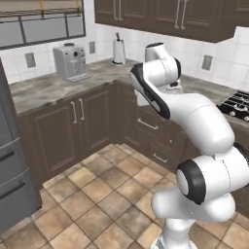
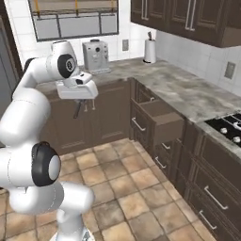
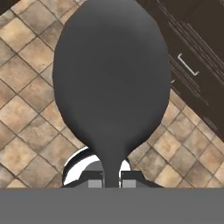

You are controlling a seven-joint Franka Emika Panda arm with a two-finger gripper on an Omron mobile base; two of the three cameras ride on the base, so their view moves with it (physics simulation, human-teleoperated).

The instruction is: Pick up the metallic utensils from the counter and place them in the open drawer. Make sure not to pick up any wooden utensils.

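Clamped on the thin neck of the dark grey spoon point(image 3: 111, 83), the gripper point(image 2: 77, 109) hangs out over the tiled floor point(image 2: 122, 179) with its jaws nearly together, and the spoon's big oval bowl points straight down below it. The open drawer point(image 2: 160, 120) is well off to the gripper's side, across bare tiles, jutting from under the counter point(image 2: 188, 94).

What worries me is that grip: only a slim stem sits between the fingertips point(image 3: 95, 178), so I'd guess a quick swing toward the drawer could let the spoon pivot or slip and drop to the floor. The bowl hanging low could also clip the drawer's front panel if the hand comes in without enough height. From the right base view the spoon is just a dark sliver, so I can't judge how straight it hangs.
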